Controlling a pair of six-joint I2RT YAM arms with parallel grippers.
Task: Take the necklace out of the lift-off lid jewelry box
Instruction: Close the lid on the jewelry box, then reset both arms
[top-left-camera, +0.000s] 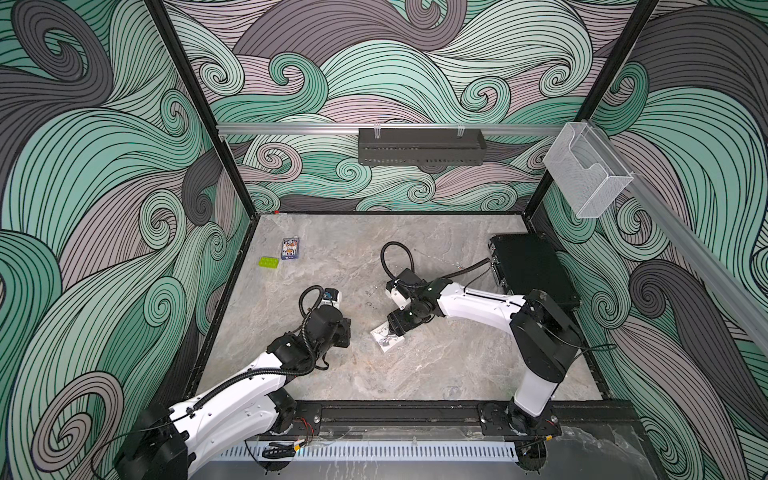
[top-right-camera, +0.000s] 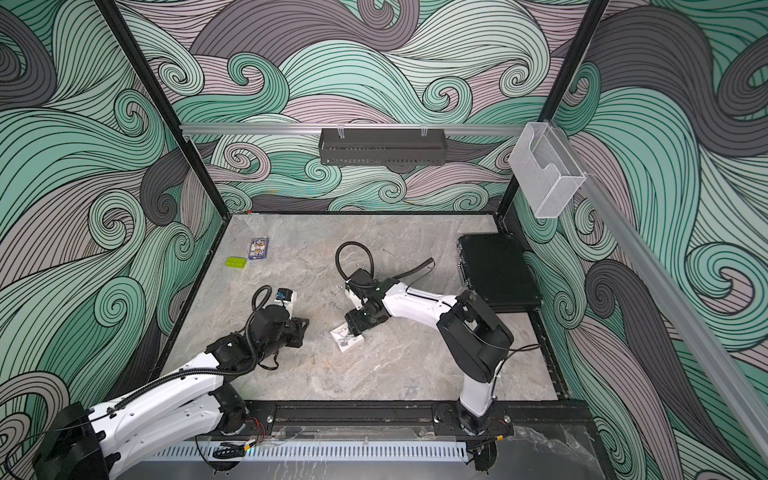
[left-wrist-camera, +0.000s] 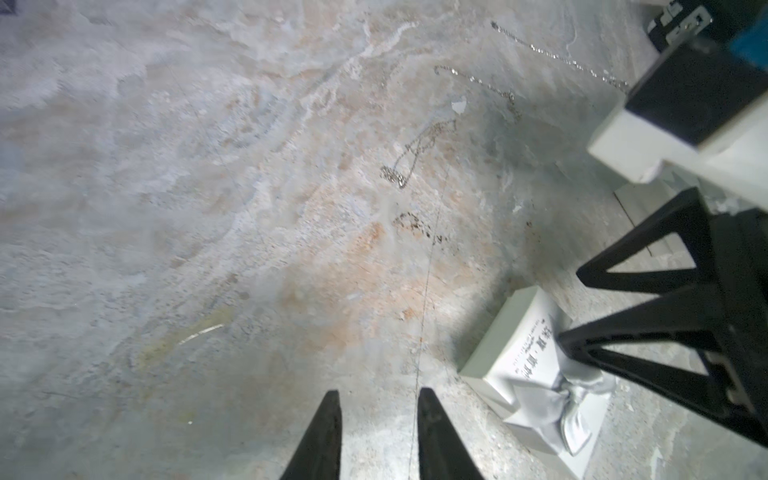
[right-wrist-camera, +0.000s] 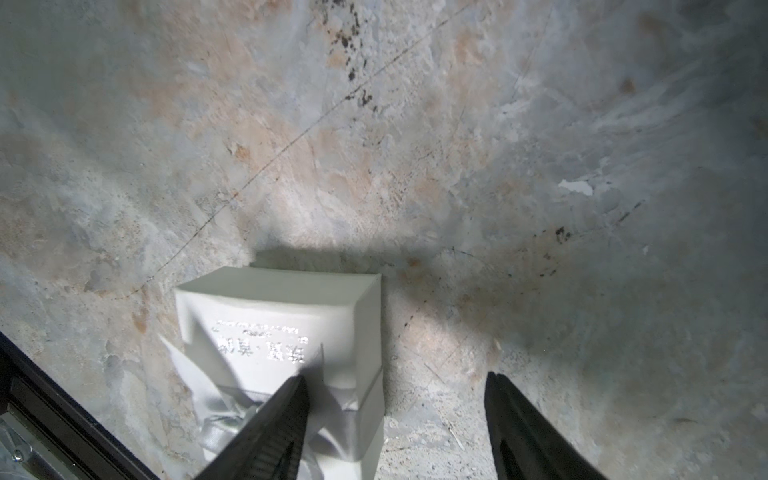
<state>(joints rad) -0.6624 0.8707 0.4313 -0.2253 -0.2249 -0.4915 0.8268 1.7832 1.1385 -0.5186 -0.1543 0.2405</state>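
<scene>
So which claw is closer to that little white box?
Right. The right gripper hangs over the white box, one finger above its bow; the left gripper sits off to its side, with bare table between.

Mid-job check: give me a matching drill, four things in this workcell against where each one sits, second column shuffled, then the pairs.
Things:
1. white lidded jewelry box with grey ribbon bow
2. lime green plastic toy brick
3. black flat hard case
4. black perforated metal basket

Places:
A. hanging from the silver back rail
B. far left of the stone-look table, beside the blue card pack
C. at the table's right edge
D. table centre, under the right gripper, jaws open

Pairs: 1-D; 2-B; 3-C; 4-A
</scene>
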